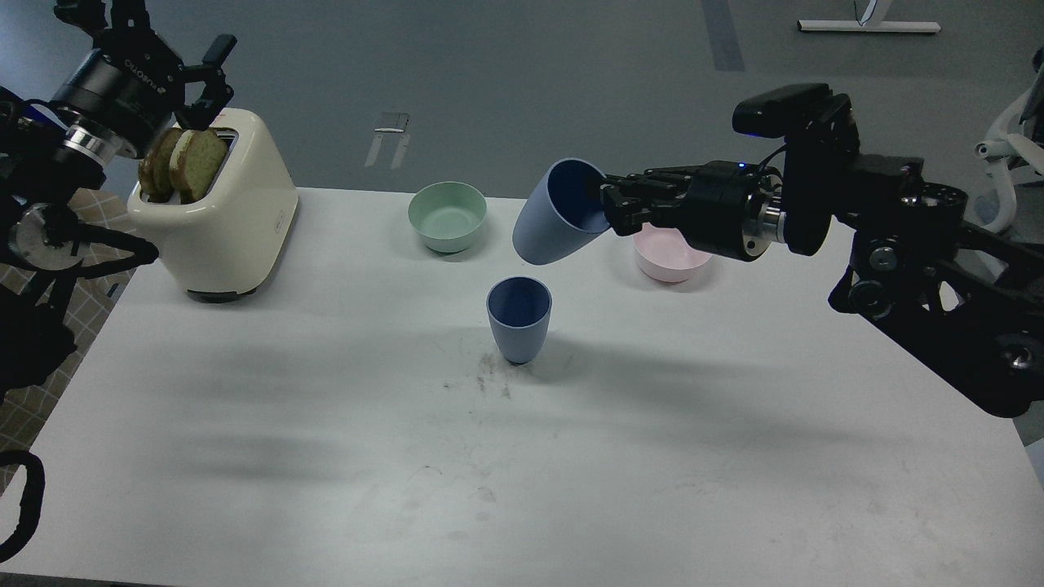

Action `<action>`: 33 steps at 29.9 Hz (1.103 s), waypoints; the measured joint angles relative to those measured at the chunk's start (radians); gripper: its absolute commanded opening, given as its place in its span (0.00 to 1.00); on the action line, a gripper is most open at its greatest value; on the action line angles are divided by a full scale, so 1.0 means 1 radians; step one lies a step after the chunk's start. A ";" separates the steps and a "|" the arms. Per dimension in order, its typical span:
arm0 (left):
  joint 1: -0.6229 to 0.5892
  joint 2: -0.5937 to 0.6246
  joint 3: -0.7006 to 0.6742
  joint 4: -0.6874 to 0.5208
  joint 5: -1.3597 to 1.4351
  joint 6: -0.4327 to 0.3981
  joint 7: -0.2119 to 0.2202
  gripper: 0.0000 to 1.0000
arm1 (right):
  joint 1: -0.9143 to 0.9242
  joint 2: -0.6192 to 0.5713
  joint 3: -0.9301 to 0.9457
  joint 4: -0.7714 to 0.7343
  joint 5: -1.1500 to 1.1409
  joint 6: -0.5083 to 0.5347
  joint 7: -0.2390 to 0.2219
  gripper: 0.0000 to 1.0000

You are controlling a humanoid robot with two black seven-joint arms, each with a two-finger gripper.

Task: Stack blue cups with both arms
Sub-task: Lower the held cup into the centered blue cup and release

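Our right hand (610, 214) pinches the rim of one matte blue tumbler cup (555, 214), tilted with its base pointing down and left. The other blue tumbler cup (519, 318) stands upright on the white tabletop (326, 424), just below and a little left of it. Our right arm is nearer. Nothing stands between them. The mint-green bowl (447, 216) and pale pink bowl (670, 259) sit farther back. Our left hand (208, 86) hangs spread over the bread in the cream toaster (220, 220).

Lab or office room. Bare grey floor (506, 90), white table (652, 456), office chair base (1007, 155) at right.
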 measured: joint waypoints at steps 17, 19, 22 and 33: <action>-0.004 -0.007 0.004 -0.002 0.001 0.000 0.000 0.98 | 0.048 0.045 -0.118 -0.037 -0.032 0.000 -0.007 0.00; -0.004 -0.007 0.004 -0.002 0.001 0.000 0.000 0.98 | 0.046 0.045 -0.118 -0.037 -0.037 0.000 -0.013 0.00; -0.002 -0.008 0.004 -0.002 0.001 0.000 0.000 0.98 | 0.046 0.043 -0.130 -0.036 -0.044 0.000 -0.016 0.00; -0.001 -0.004 0.010 -0.002 0.001 0.000 -0.001 0.98 | 0.040 0.065 -0.150 -0.036 -0.049 0.000 -0.031 0.08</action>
